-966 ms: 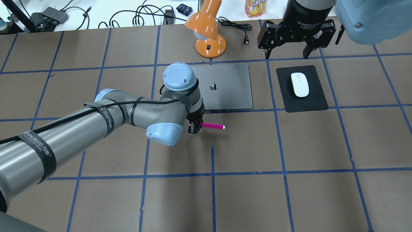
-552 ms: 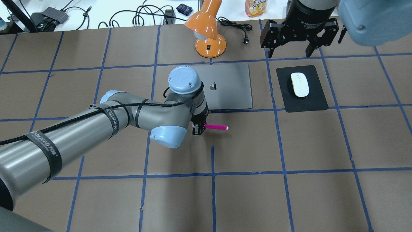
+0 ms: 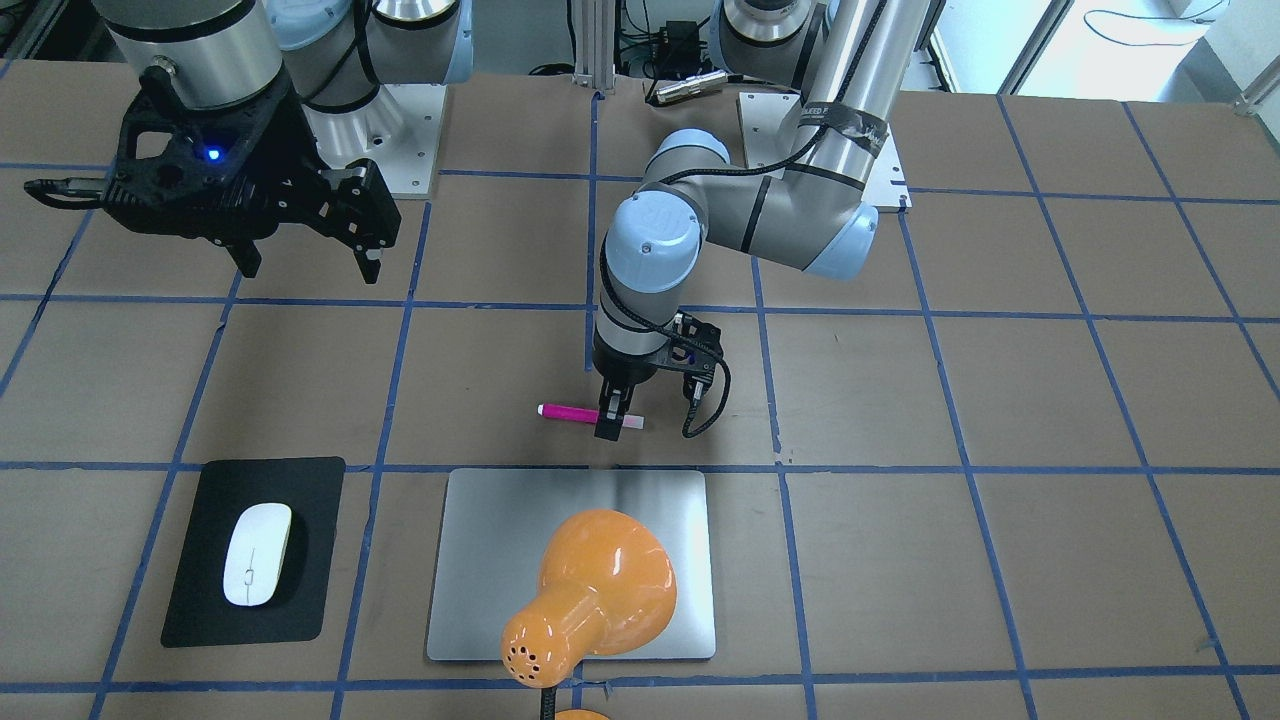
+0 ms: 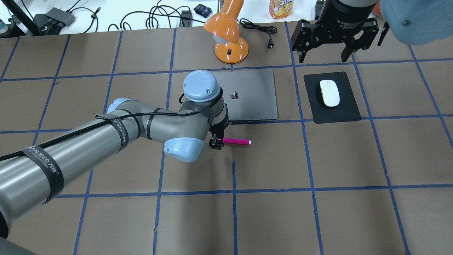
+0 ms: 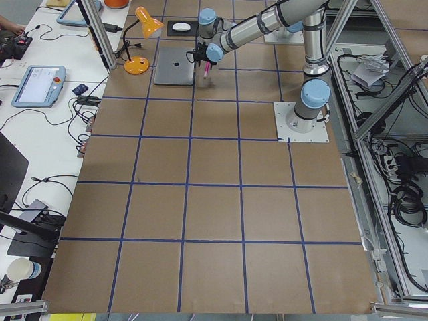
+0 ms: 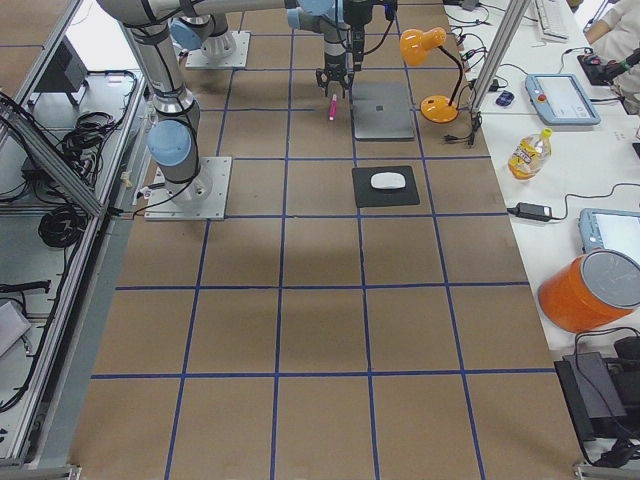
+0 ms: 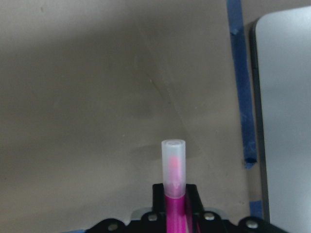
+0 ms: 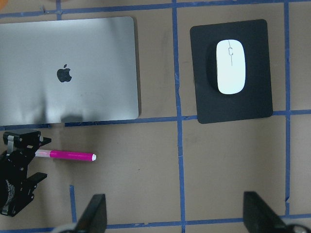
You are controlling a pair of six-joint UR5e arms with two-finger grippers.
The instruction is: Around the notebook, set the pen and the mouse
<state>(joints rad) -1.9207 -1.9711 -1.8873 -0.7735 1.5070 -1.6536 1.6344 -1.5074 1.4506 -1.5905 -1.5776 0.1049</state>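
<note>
My left gripper point(image 4: 216, 142) is opening around one end of the magenta pen point(image 4: 238, 141), which lies level just off the near edge of the silver notebook point(image 4: 253, 95). In the left wrist view the pen point(image 7: 173, 170) sticks out between the fingers, pale tip forward, with the notebook point(image 7: 286, 121) to its right. The white mouse point(image 4: 329, 92) rests on a black mat point(image 4: 320, 111) to the right of the notebook. Beyond the mat my right gripper point(image 4: 324, 58) hangs open and holds nothing. The front view shows the pen point(image 3: 568, 411), the notebook point(image 3: 480, 540) and the mouse point(image 3: 256, 553).
An orange desk lamp point(image 4: 230, 46) stands at the notebook's far edge, and in the front view the lamp point(image 3: 600, 590) hides part of the notebook. Its cord point(image 4: 260, 30) trails to the right. Blue tape lines grid the brown table point(image 4: 318, 159).
My left gripper has begun to release the pen by the notebook's near edge. The right gripper has barely moved, still open.
</note>
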